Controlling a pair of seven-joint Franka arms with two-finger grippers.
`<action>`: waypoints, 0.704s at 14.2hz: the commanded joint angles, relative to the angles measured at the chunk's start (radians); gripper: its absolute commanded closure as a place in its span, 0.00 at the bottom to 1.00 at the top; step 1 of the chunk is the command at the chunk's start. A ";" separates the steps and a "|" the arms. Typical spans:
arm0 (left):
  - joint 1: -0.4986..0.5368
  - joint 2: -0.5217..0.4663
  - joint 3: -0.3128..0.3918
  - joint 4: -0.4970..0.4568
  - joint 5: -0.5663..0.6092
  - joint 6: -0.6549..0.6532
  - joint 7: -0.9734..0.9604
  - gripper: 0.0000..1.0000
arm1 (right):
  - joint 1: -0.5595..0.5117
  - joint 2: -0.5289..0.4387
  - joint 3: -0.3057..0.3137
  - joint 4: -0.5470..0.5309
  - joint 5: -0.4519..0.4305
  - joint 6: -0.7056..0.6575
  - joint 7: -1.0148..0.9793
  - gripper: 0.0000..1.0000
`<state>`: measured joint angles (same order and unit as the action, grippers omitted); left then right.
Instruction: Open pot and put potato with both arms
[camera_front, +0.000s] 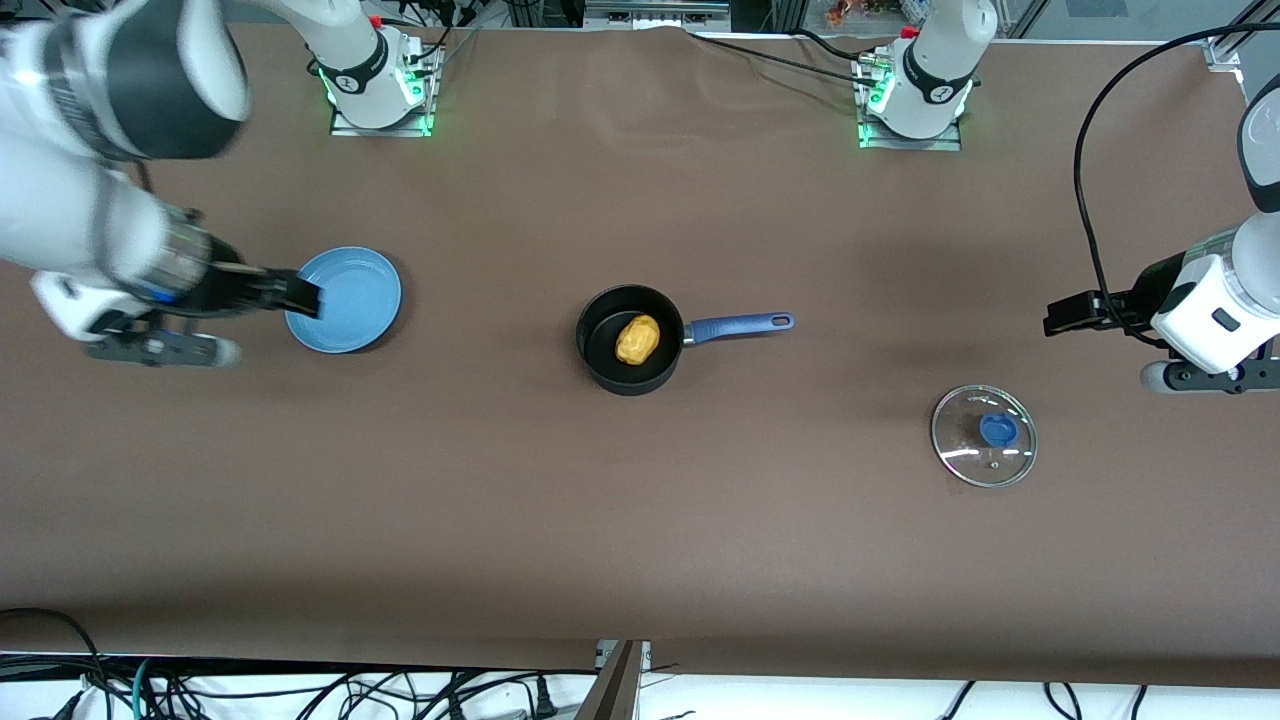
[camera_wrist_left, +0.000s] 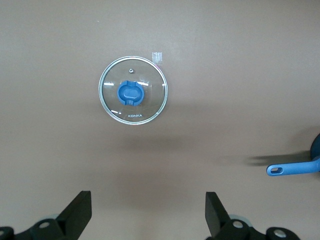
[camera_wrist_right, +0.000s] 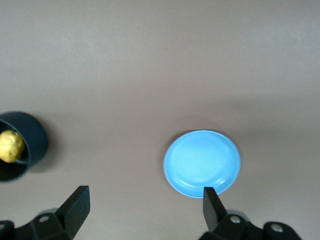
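Note:
The black pot with its long blue handle stands uncovered at the table's middle. The yellow potato lies inside it. My right gripper is open and empty, up over the edge of a blue plate. Its wrist view shows its open gripper, the pot and the potato. My left gripper is open and empty, up over bare table at the left arm's end. Its wrist view shows its open gripper and the end of the pot handle.
The flat blue plate lies toward the right arm's end and shows in the right wrist view. The round glass lid with a blue knob lies flat toward the left arm's end, nearer the front camera than the pot; it shows in the left wrist view.

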<state>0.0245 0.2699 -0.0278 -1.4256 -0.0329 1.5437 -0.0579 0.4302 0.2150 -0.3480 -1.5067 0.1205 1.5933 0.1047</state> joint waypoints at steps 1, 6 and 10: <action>0.006 0.008 -0.003 0.030 0.011 -0.016 0.003 0.00 | -0.210 -0.150 0.214 -0.147 -0.099 0.020 -0.068 0.00; 0.006 0.005 -0.001 0.031 0.010 -0.017 -0.002 0.00 | -0.468 -0.230 0.399 -0.239 -0.116 0.079 -0.135 0.00; 0.003 0.006 -0.001 0.033 -0.004 -0.014 -0.010 0.00 | -0.473 -0.235 0.397 -0.195 -0.116 0.036 -0.140 0.00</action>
<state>0.0271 0.2699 -0.0270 -1.4173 -0.0333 1.5437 -0.0580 -0.0214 -0.0033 0.0258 -1.7108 0.0051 1.6464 -0.0198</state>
